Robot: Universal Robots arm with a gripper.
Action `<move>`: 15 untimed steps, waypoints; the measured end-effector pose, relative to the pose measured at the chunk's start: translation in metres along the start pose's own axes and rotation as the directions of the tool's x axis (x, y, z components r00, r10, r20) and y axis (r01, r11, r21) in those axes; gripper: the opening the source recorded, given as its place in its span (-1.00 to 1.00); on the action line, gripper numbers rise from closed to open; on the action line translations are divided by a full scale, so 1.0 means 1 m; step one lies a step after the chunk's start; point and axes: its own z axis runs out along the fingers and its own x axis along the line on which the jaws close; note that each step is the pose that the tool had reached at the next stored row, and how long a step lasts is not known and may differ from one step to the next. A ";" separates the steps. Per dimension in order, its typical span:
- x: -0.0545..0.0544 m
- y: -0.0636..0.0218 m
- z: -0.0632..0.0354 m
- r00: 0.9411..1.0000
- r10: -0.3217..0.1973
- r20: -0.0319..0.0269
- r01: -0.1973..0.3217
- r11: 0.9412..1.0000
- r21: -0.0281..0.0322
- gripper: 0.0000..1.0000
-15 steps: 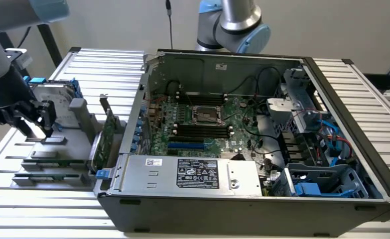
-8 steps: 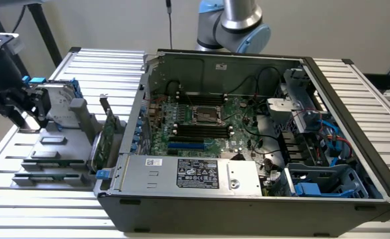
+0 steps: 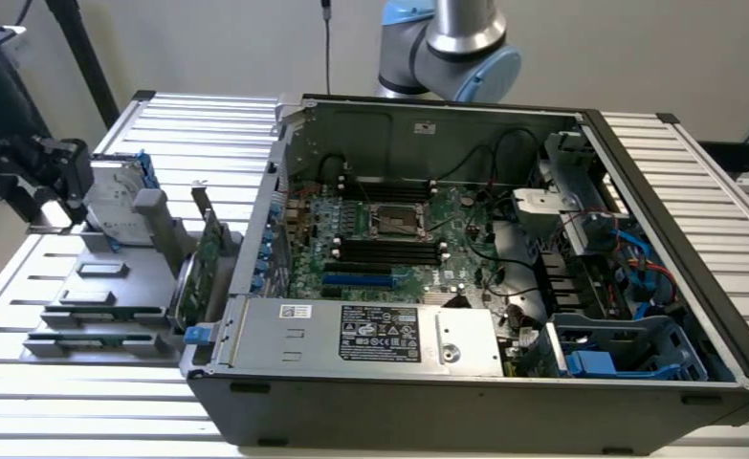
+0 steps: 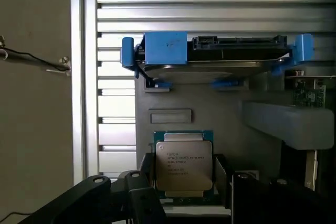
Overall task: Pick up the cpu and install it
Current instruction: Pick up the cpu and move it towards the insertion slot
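- A table (image 3: pixel 80 411) of ribbed aluminium slats stood before a plain pale wall (image 3: pixel 668 48). The arm (image 3: pixel 457 43) — grey tube, blue-capped joint — rose behind it.
- On the table lay an open case (image 3: pixel 476 406), a deep box of dark sheet metal.
- Inside the case was a green board (image 3: pixel 445 206) with a square socket (image 3: pixel 399 222) in a metal frame, nothing seated in it, and long black slots beside it.
- A silver box (image 3: pixel 272 335) with a black label ran along the case's near wall. A blue plastic cage (image 3: pixel 617 359) and thin blue cables (image 3: pixel 629 258) sat toward the exterior view's right.
- At the exterior view's left of the case sat a flat grey tray (image 3: pixel 125 277), matte and smooth, with shallow recesses.
- The tray held a silver drive (image 4: pixel 210 61) with blue plastic rails, a green card (image 3: pixel 205 268) standing on edge, and a pale grey block (image 4: pixel 289 121) with rounded corners.
- The cpu (image 4: pixel 184 163) was held in the gripper above the tray, near the drive. It was a thin square chip with a dull silver top bearing fine print, and a green rim showed around it.
- The gripper (image 4: pixel 185 182) hung over the tray with its jaws closed, its black fingers (image 4: pixel 142 198) gripping the cpu on two sides. They held the chip by its edges — the chip was clear of the tray.
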 end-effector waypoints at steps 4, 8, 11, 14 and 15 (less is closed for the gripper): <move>-0.011 0.0010 -0.0180 1.000 -0.005 -0.001 0.005 1.000 0.000 0.09; -0.027 0.0021 -0.0363 1.000 -0.007 -0.005 0.007 1.000 -0.001 0.09; -0.041 0.0029 -0.0497 1.000 -0.008 -0.009 0.008 1.000 -0.001 0.09; -0.055 0.0037 -0.0635 1.000 -0.009 -0.014 0.009 1.000 -0.001 0.09; -0.059 0.0040 -0.0675 1.000 -0.009 -0.015 0.009 1.000 -0.001 0.09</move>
